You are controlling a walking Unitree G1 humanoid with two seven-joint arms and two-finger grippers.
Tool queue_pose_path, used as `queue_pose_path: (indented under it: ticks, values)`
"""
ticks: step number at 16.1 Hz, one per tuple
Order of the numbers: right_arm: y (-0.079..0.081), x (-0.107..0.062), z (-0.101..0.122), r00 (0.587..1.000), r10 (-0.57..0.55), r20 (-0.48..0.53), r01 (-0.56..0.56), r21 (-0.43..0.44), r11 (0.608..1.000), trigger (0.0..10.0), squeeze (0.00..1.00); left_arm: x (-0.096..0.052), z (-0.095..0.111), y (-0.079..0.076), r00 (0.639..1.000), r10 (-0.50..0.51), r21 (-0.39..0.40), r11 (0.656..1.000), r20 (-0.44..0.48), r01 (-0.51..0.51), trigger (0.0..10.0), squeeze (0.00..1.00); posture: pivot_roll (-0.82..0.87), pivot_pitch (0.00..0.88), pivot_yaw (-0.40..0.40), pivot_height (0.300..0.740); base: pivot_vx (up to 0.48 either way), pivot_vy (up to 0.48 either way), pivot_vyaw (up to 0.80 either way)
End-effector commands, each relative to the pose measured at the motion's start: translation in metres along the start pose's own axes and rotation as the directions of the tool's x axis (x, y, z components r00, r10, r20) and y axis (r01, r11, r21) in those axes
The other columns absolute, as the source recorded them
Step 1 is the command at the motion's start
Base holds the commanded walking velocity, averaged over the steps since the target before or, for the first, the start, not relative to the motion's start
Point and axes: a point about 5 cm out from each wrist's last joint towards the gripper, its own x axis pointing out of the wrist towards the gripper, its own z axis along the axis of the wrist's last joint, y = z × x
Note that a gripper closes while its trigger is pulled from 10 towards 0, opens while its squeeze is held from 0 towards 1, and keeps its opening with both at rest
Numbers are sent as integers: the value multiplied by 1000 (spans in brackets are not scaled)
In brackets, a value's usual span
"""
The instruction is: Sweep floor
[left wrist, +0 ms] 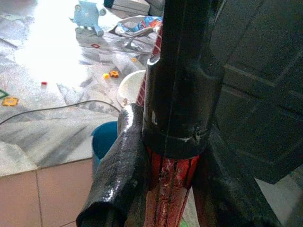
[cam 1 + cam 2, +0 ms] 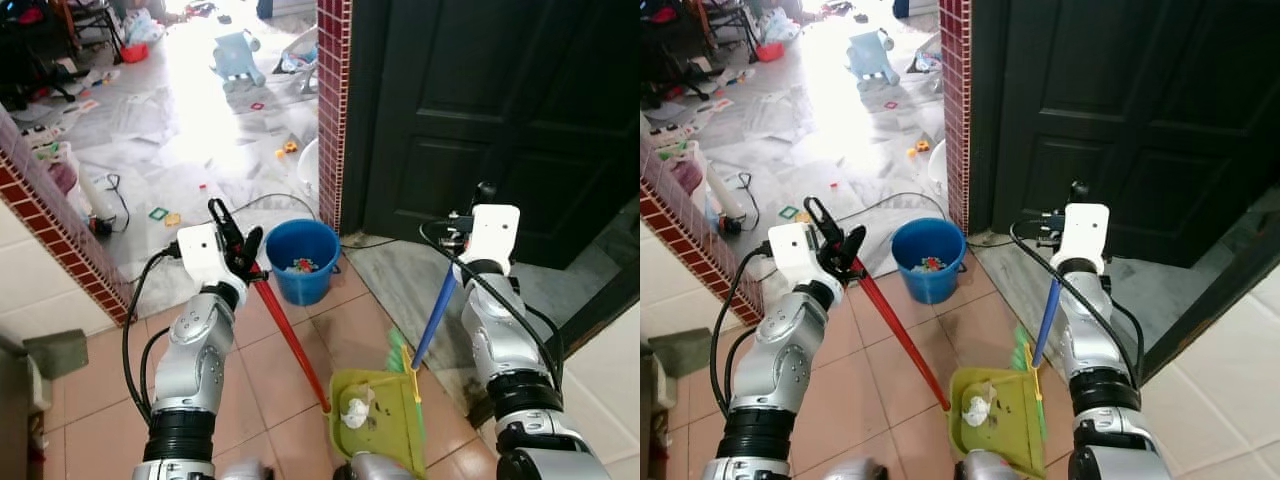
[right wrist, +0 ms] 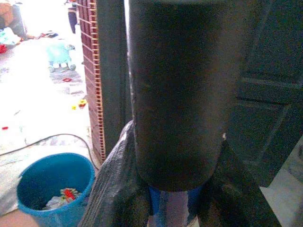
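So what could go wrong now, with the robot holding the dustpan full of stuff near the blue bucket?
The green dustpan holds a crumpled white wad and crumbs. If the left hand tilts its red handle carelessly, they might spill onto the tiles before reaching the blue bucket. The broom in the right hand stands against the pan and could knock it. A black cable on the floor behind the bucket might snag.

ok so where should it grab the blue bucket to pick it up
By the rim of the blue bucket, coming from straight above: it stands upright and open-topped, so one finger can go inside the wall and one outside. The near side looks freest; the brick pillar crowds the far right.
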Motion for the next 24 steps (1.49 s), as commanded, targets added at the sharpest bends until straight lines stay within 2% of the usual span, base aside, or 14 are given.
queue_pose_path:
  ticks: [1, 6, 10, 14, 18, 20, 24]
  values:
    - [9, 1, 5, 999, 32, 17, -33, 20, 999, 10000, 0, 1, 11, -3, 998, -21, -34, 999, 51, 23, 10000, 0, -96, 0, 22, 740, 0, 480, 0]
    - [11, -1, 2, 999, 38, 8, -38, 19, 999, 10000, 0, 1, 12, 1, 998, 15, 11, 1000, 64, -16, 10000, 0, -94, 0, 20, 740, 0, 391, 0]
    - [16, -5, -2, 998, 60, -9, -60, -3, 998, 10000, 0, -1, 18, 6, 993, 39, 81, 996, 108, -48, 10000, 0, -70, 0, -4, 740, 0, 0, 0]
    - [24, -13, -3, 996, 92, 1, -92, -29, 995, 10000, 0, -12, 20, 1, 993, 12, 69, 997, 118, -20, 10000, 0, -66, 0, 10, 740, 0, 0, 0]
    - [18, -17, -9, 998, 66, -7, -67, -12, 998, 10000, 0, -17, 18, 8, 989, 36, 64, 997, 140, -45, 10000, 0, -72, 0, 17, 740, 0, 0, -116]
    - [13, -17, -9, 998, 58, -4, -58, -26, 998, 10000, 0, -17, 25, 11, 984, 49, 58, 997, 172, -60, 10000, 0, -77, 0, 17, 740, 283, 0, -800]
    - [8, -18, -14, 998, 52, -26, -53, -65, 996, 10000, 0, -16, 36, 13, 975, 65, 57, 995, 213, -79, 10000, 0, -78, 0, 12, 740, 354, 0, 0]
